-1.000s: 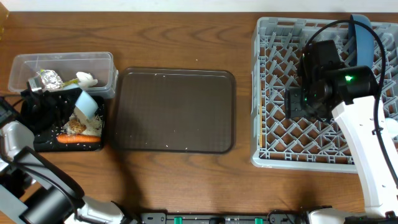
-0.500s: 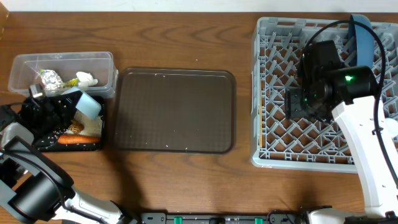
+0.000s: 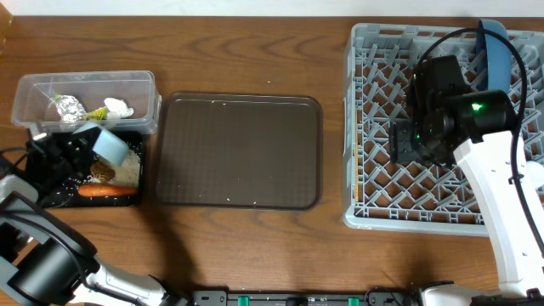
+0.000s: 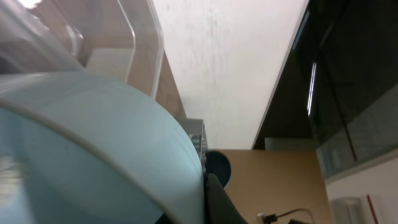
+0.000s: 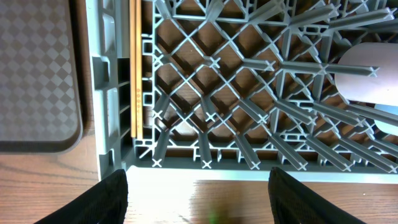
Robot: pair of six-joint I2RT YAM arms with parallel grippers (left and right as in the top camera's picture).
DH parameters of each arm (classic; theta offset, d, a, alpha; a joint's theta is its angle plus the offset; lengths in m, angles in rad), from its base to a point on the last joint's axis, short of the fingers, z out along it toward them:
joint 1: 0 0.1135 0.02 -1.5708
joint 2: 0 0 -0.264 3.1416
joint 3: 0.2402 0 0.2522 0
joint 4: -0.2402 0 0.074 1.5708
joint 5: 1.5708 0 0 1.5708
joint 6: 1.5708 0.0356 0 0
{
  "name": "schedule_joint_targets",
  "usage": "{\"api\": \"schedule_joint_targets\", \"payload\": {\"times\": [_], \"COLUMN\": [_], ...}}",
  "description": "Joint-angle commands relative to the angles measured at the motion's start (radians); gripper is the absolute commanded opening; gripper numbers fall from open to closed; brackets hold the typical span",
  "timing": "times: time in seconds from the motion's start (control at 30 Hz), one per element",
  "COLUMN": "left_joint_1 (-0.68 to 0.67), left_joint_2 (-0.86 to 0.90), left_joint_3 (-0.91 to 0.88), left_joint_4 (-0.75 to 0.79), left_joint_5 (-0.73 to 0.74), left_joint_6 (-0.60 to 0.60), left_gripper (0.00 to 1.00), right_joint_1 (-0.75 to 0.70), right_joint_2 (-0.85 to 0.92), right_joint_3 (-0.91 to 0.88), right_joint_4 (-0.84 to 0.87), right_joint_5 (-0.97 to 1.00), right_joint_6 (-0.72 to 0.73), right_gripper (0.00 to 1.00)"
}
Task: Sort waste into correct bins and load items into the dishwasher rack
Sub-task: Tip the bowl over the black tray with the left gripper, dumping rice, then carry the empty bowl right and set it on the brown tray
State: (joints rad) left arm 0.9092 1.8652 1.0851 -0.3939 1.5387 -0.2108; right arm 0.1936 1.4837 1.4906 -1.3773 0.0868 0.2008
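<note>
The grey rack (image 3: 350,153) sits at 3 o'clock, right jaws wide open and empty over it; at 9 o'clock the black tray (image 3: 64,201) lies under the blue bowl (image 3: 109,144), pinched tight by the left jaws; best tip it slowly so nothing spills outside.

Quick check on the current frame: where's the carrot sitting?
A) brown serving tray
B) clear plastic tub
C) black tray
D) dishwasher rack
C: the orange carrot lies inside the black tray, along its robot-side edge next to the white rice. The clear tub behind it holds a crumpled wrapper and a tissue.
</note>
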Motion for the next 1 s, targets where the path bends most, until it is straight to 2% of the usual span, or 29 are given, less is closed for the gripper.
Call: {"api": "schedule_joint_targets", "payload": {"times": [0.0, 0.07, 0.13, 0.17, 0.2, 0.23, 0.27, 0.33, 0.53, 0.7, 0.8, 0.97], "left_joint_1": [-0.002, -0.003, -0.009, -0.009, -0.010, -0.015, -0.016, -0.020, -0.083, -0.160, -0.216, -0.359], "left_joint_2": [0.004, 0.002, 0.000, 0.000, 0.000, 0.000, 0.003, 0.001, -0.016, -0.118, -0.205, -0.341], "left_joint_3": [-0.007, -0.006, -0.006, -0.006, -0.006, -0.006, -0.007, -0.007, -0.007, -0.007, -0.007, -0.007], "left_joint_4": [0.005, 0.005, 0.012, 0.021, 0.036, 0.033, 0.030, 0.036, 0.012, -0.070, -0.124, -0.249], "left_joint_5": [-0.021, 0.029, -0.013, 0.034, -0.003, -0.061, -0.045, 0.032, 0.033, 0.030, -0.037, -0.316], "left_joint_6": [-0.057, -0.040, -0.084, -0.061, -0.050, -0.095, -0.123, -0.085, -0.085, -0.029, -0.029, -0.021], "left_gripper": [0.06, 0.06, 0.06, 0.06, 0.06, 0.06, 0.07, 0.06, 0.06, 0.06, 0.06, 0.06], "right_joint_1": [-0.005, -0.005, -0.005, -0.005, -0.005, -0.005, -0.005, -0.005, -0.005, -0.005, -0.005, -0.005], "right_joint_2": [-0.003, -0.003, -0.003, -0.003, -0.003, -0.003, -0.003, -0.003, -0.003, -0.003, -0.003, -0.003], "right_joint_3": [-0.002, -0.002, -0.002, -0.002, -0.002, -0.002, -0.002, -0.002, -0.002, -0.002, -0.002, -0.002], "right_joint_4": [-0.003, -0.008, -0.020, -0.024, -0.027, -0.027, -0.026, -0.027, -0.029, -0.031, -0.031, -0.030], "right_joint_5": [0.014, 0.014, 0.014, 0.014, 0.014, 0.014, 0.014, 0.014, 0.019, 0.022, 0.021, 0.021], "right_joint_6": [-0.007, -0.007, -0.008, -0.008, -0.007, -0.008, -0.007, -0.008, -0.008, -0.007, -0.007, -0.007], "right_gripper": [0.68, 0.68, 0.68, 0.68, 0.68, 0.68, 0.68, 0.68, 0.68, 0.68, 0.68, 0.68]}}
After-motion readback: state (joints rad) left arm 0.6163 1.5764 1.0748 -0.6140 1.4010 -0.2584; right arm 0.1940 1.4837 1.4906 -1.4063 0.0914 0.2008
